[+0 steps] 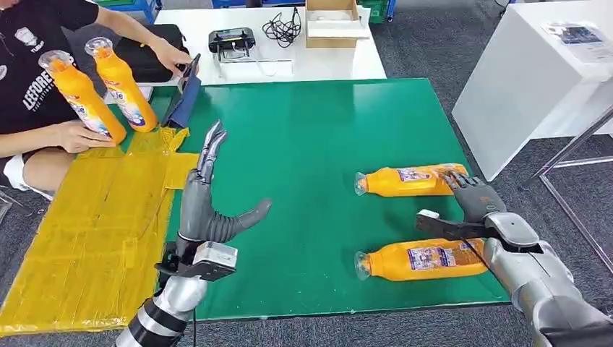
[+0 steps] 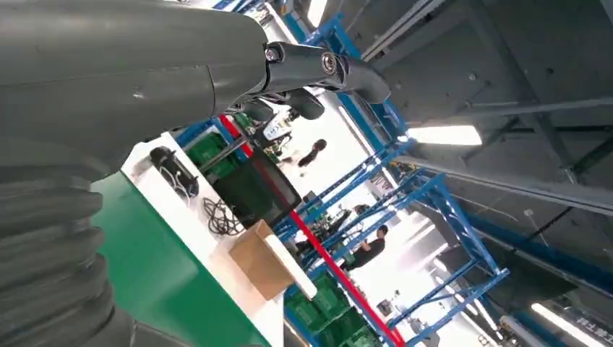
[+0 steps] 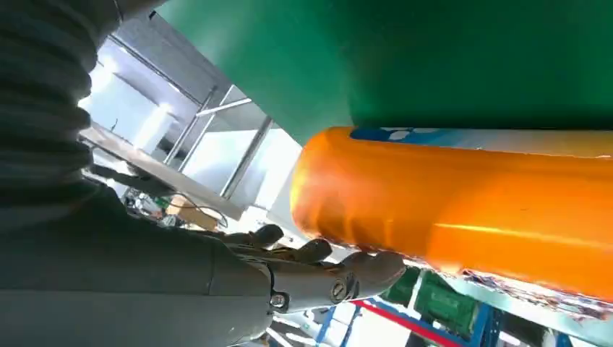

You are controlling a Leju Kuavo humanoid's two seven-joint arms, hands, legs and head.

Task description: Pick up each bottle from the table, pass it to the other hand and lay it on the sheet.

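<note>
Two orange bottles lie on their sides on the green mat (image 1: 303,130), caps to the left: a far one (image 1: 405,181) and a near one (image 1: 423,260). My right hand (image 1: 473,194) sits at the far bottle's base end, fingertips touching it without closing round it. The right wrist view shows that bottle (image 3: 470,210) close up, with the fingers (image 3: 318,253) by its base. My left hand (image 1: 209,195) is raised open above the mat's left part, beside the yellow sheet (image 1: 94,231). At the sheet's far end, two more orange bottles (image 1: 79,94) stand upright, a person's hand at the base of one.
A person (image 1: 29,79) sits at the far left with one hand at the sheet's far end. Behind the mat, a white table carries a cardboard box (image 1: 332,22), a black device (image 1: 231,40) and cables (image 1: 282,29). A white cabinet (image 1: 528,79) stands at the right.
</note>
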